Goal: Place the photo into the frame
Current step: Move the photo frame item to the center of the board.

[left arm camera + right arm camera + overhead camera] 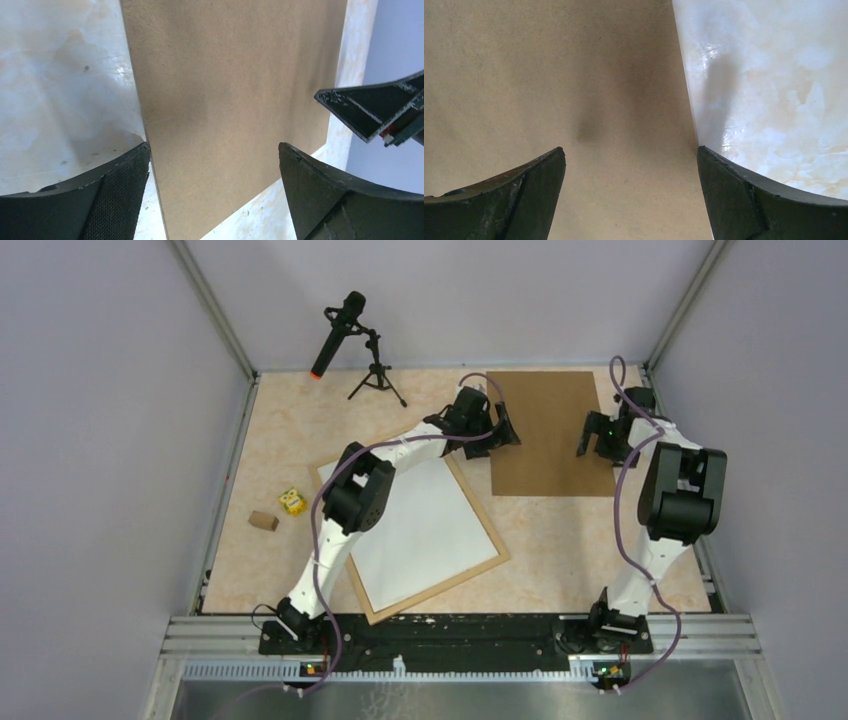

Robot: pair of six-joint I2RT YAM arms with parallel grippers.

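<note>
One large rectangular frame of thin light wood rails lies tilted at the centre left of the top view, a white panel filling it. Where the sunflower photo lies I cannot tell. One plain brown board sits at the upper centre. Two grippers flank it: the left gripper over its left edge, the right gripper over its right edge, each spread wide and gripping nothing. At the upper left stands one black microphone on a tripod; at the left lie two small pieces, one yellow and one brown.
</note>
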